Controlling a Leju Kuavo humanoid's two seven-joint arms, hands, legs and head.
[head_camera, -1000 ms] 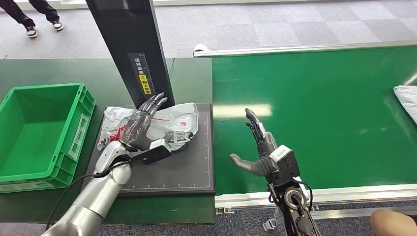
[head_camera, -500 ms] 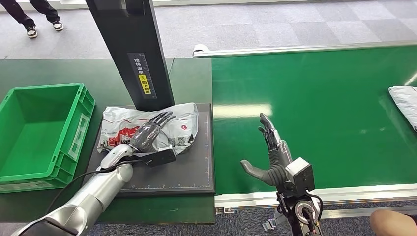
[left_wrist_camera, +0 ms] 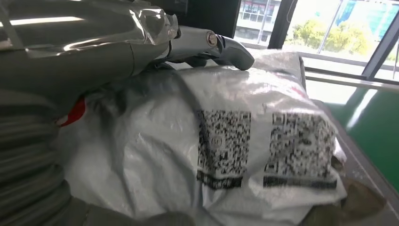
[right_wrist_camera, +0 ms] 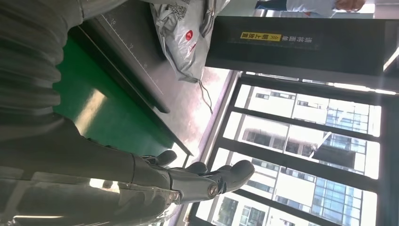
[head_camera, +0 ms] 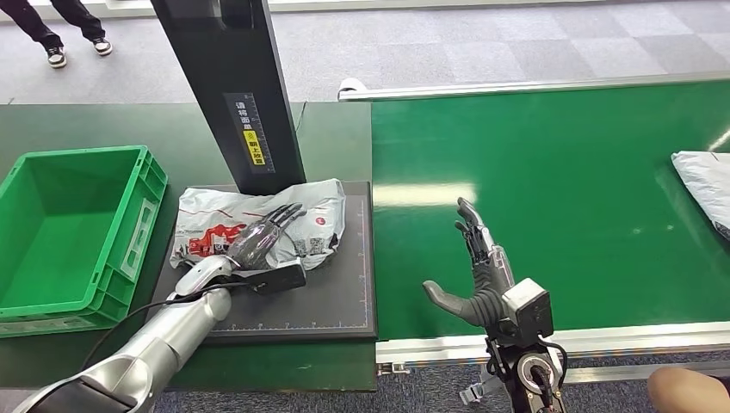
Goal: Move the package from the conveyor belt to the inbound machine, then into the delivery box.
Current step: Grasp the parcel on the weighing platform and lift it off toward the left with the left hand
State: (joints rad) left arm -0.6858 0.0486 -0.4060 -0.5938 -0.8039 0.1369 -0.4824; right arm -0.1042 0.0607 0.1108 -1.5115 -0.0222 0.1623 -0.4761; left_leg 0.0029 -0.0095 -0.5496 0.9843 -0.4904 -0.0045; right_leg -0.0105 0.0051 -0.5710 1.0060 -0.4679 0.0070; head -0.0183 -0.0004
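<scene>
The grey-white plastic package (head_camera: 314, 215) with red print lies crumpled on the inbound machine's black platform (head_camera: 336, 297), at the foot of its black column (head_camera: 228, 86). My left hand (head_camera: 258, 241) rests flat on top of the package with its fingers stretched out toward the column. In the left wrist view the fingers (left_wrist_camera: 226, 47) lie across the package (left_wrist_camera: 263, 150), whose two printed code labels face the camera. My right hand (head_camera: 478, 271) hovers over the green conveyor belt (head_camera: 559, 172) near its front edge, fingers spread and holding nothing; the right wrist view shows this hand (right_wrist_camera: 179, 181) the same way.
A green crate (head_camera: 129, 249) stands left of the platform, open and hollow. A second grey package (head_camera: 702, 185) lies on the belt at the far right. A person's feet (head_camera: 52, 43) show at the back left, and part of a person (head_camera: 684, 387) at the bottom right corner.
My left hand came down and settled flat on the package. My right hand shifted right and nearer the belt's front edge. The far package rode leftward into view.
</scene>
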